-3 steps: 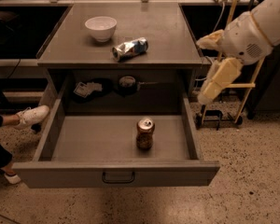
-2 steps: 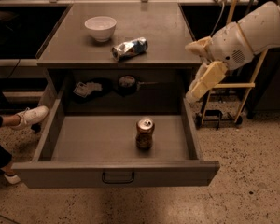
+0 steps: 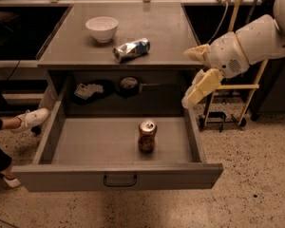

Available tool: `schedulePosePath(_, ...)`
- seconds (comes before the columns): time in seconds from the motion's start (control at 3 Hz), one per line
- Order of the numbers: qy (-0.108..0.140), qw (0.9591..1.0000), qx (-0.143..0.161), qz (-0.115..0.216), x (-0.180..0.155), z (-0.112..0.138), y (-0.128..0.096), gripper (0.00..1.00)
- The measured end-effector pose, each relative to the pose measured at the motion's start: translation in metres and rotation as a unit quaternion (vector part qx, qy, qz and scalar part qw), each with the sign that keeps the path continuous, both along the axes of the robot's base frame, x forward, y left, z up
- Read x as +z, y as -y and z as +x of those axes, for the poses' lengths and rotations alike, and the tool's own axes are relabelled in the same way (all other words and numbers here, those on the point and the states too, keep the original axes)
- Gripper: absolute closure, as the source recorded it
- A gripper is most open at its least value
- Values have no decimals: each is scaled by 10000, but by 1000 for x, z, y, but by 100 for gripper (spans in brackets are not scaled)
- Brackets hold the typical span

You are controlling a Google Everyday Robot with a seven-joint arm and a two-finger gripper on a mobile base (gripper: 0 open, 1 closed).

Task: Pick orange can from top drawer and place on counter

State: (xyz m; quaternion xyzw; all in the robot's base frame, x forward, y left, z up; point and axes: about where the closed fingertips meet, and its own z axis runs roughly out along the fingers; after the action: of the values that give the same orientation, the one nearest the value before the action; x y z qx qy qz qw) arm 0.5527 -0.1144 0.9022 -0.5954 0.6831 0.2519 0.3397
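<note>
The orange can stands upright in the open top drawer, right of centre, with its silver top and pull tab facing up. The drawer is pulled out towards me, with a dark handle on its front panel. The grey counter lies above and behind it. My gripper hangs above the drawer's right wall, right of the can and higher than it. Its two pale fingers are spread apart with nothing between them.
A white bowl and a crushed silver-and-blue can lie on the counter. Small dark objects sit in the recess behind the drawer. A person's foot in a white shoe is at the left. A yellow-framed stand is behind my arm.
My arm has moved left, bringing the gripper from beside the counter's right edge to over the drawer's right wall. The can has not moved.
</note>
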Motion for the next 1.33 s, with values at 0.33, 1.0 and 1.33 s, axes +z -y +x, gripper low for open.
schedulePosePath(0.33, 100, 9992, -375, -36, -13, 3, 13, 0)
schedulePosePath(1.0, 359, 9929, -1132, 67, -70, 10, 34, 0)
schedulePosePath(1.33, 416, 9927, -1123, 142, -89, 12, 30, 0)
